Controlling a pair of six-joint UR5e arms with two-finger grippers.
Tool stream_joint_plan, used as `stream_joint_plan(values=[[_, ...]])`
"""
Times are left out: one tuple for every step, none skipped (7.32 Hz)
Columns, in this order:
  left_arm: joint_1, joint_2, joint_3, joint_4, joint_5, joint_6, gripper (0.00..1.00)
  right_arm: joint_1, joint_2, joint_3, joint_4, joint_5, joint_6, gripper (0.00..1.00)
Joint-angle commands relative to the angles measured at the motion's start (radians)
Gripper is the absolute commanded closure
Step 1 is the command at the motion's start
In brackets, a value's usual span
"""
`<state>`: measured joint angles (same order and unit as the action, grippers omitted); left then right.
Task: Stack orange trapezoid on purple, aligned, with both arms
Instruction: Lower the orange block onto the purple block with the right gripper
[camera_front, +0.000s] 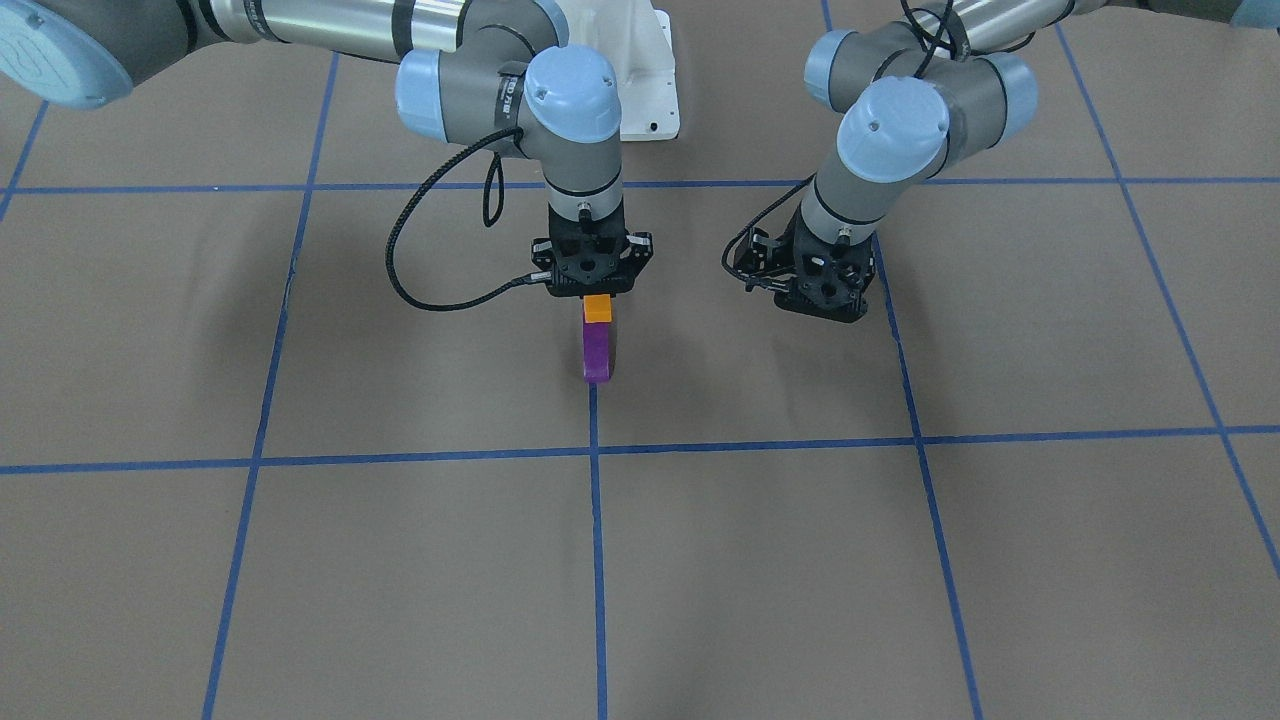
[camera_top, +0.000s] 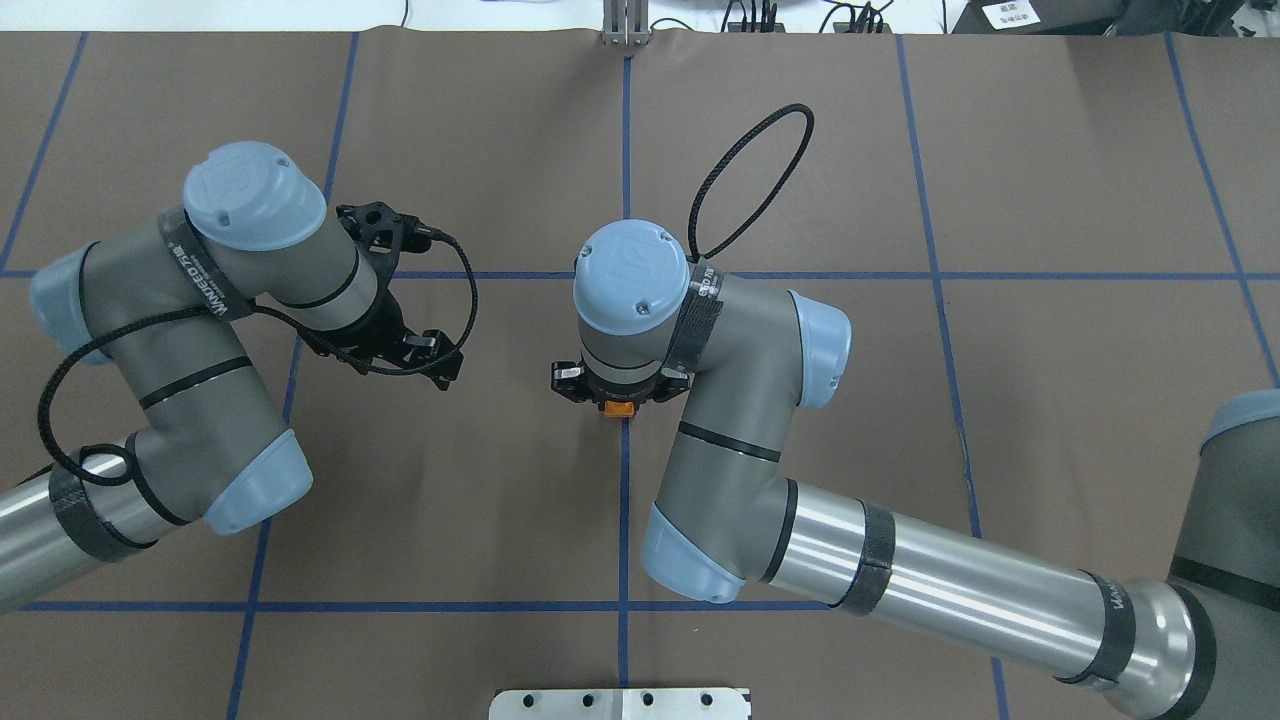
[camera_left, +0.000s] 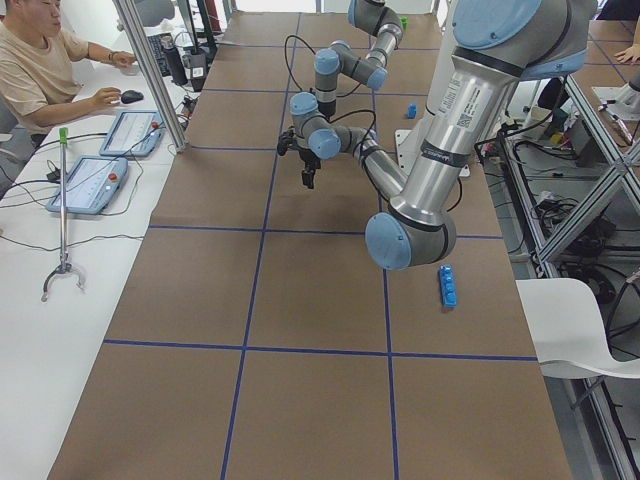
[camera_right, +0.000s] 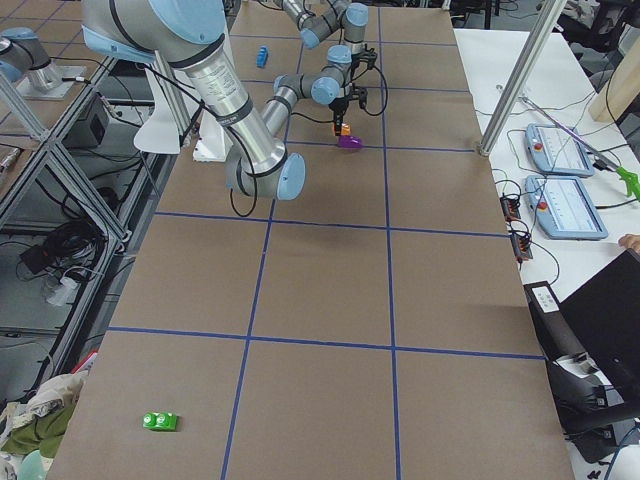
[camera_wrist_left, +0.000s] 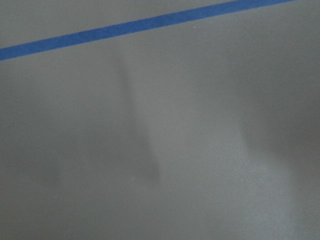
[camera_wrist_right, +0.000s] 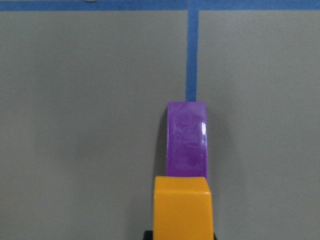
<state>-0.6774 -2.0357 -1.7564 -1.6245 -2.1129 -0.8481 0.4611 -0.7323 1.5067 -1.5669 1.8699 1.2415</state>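
My right gripper is shut on the orange trapezoid and points straight down. The purple block lies on the table on a blue tape line, its sloped side facing away from the robot. The orange block hangs right over the purple block's robot-side end; I cannot tell whether they touch. The right wrist view shows the orange block in front of the purple block. My left gripper hovers low over bare table to the side, empty; its fingers are wide open.
A long blue brick and a small blue block lie near the robot's base. A green block lies far off at the table's end. The white base plate stands behind the grippers. An operator sits at a side desk.
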Motion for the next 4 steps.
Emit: stream_joint_plan(values=[[0.001, 0.0, 0.0, 0.0, 0.001, -0.005, 0.01, 0.014, 0.001, 0.0, -0.001, 0.002, -0.002, 1.0], [0.001, -0.003, 0.0, 0.0, 0.001, -0.011, 0.01, 0.024, 0.001, 0.007, -0.001, 0.006, -0.002, 1.0], [0.001, -0.005, 0.0, 0.0, 0.001, -0.011, 0.01, 0.025, -0.001, 0.009, -0.002, 0.008, -0.002, 1.0], [0.001, -0.003, 0.0, 0.0, 0.001, -0.011, 0.01, 0.022, -0.002, 0.0, -0.002, 0.003, -0.002, 1.0]])
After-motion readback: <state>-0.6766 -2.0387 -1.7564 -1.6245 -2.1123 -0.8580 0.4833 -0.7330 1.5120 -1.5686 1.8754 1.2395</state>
